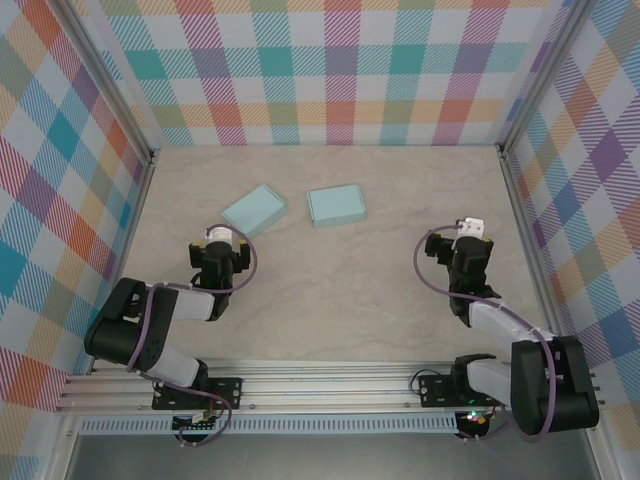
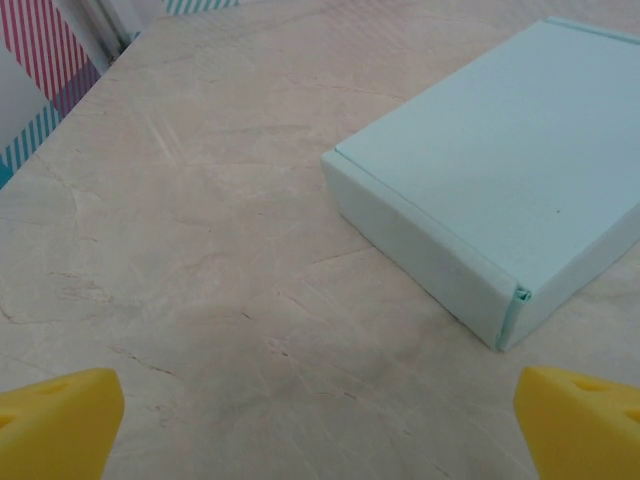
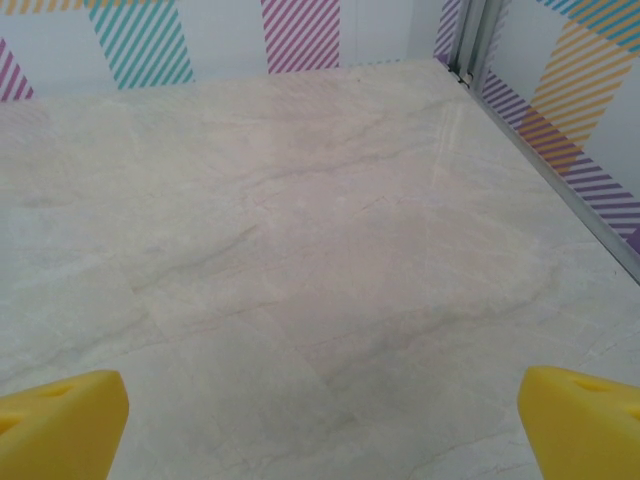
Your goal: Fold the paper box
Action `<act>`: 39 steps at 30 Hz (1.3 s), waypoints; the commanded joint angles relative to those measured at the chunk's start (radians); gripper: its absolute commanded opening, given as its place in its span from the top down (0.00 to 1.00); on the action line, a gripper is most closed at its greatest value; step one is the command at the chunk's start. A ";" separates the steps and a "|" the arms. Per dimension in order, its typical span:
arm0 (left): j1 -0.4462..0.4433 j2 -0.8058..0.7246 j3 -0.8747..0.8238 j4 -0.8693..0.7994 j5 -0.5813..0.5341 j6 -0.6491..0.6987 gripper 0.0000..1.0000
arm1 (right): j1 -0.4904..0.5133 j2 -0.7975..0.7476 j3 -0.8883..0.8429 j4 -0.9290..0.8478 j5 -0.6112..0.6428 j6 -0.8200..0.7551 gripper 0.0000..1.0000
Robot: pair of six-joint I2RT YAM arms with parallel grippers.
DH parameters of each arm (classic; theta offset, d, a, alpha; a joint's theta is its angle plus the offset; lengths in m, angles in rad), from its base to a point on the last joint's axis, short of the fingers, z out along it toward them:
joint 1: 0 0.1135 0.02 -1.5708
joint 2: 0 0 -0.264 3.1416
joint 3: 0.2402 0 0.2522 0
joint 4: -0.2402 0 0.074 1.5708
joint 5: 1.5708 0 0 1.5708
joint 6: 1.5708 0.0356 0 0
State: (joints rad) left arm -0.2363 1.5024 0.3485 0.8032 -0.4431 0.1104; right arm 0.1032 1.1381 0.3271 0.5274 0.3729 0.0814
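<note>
Nearest the cam, a silver aluminium rail [image 1: 330, 385] is seen along the near edge of the cream marble-pattern table top [image 1: 330, 310], w/ both black arm bases bolted to it. The black-and-grey left arm [image 1: 150, 325] is bent up and inward, w/ a purple cable [image 1: 250, 262] looped at its wrist. The left gripper [image 1: 222, 236] is held just short of the left pale-teal flat paper box [image 1: 254, 209], w/o touching it. In the left wrist view its yellow fingertips [image 2: 55, 425] are set at the bottom corners, spread wide, w/ nothing but bare table btw them. That box is seen there at upper right, lying flat and closed, one corner turned toward the cam.

On the other side, the black-and-grey right arm [image 1: 500, 330] is stretched up along the right wall. The right gripper [image 1: 468, 232] is held over bare table, well apart from both boxes. In the right wrist view its yellow pads [image 3: 580, 425] are likewise spread wide and nothing is gripped.

Further out, approx. mid-table, the right pale-teal flat paper box [image 1: 336, 205] is laid flat and closed, near the left one but apart from it. The left box is turned at an angle; the right one is nearly square to the back. Farthest off, the area is closed in by multicolour plaid panel walls [image 1: 340, 70].
</note>
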 commanded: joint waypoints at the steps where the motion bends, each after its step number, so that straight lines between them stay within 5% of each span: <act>1: 0.047 -0.007 -0.006 0.103 0.056 -0.050 0.00 | -0.025 0.016 -0.022 0.127 -0.078 -0.028 0.00; 5: 0.082 0.094 0.020 0.162 0.077 -0.072 0.00 | -0.037 0.057 -0.045 0.201 -0.136 -0.058 0.00; 6: 0.091 0.054 0.040 0.049 0.098 -0.097 0.00 | -0.040 0.068 -0.048 0.215 -0.145 -0.064 0.00; 13: 0.136 0.061 0.056 0.033 0.177 -0.117 0.00 | -0.047 0.166 -0.050 0.335 -0.262 -0.098 0.00; 20: 0.137 0.062 0.053 0.039 0.178 -0.115 0.00 | -0.050 0.396 -0.017 0.505 -0.352 -0.117 0.00; 25: 0.137 0.061 0.052 0.040 0.178 -0.113 0.00 | -0.096 0.393 0.078 0.306 -0.327 -0.049 0.00; 39: 0.135 0.062 0.052 0.040 0.178 -0.112 0.00 | -0.095 0.394 0.072 0.320 -0.326 -0.052 0.00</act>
State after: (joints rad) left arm -0.1123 1.5673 0.3859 0.8375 -0.2768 0.0139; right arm 0.0078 1.5433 0.3943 0.8436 0.0658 0.0181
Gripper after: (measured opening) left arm 0.999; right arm 0.997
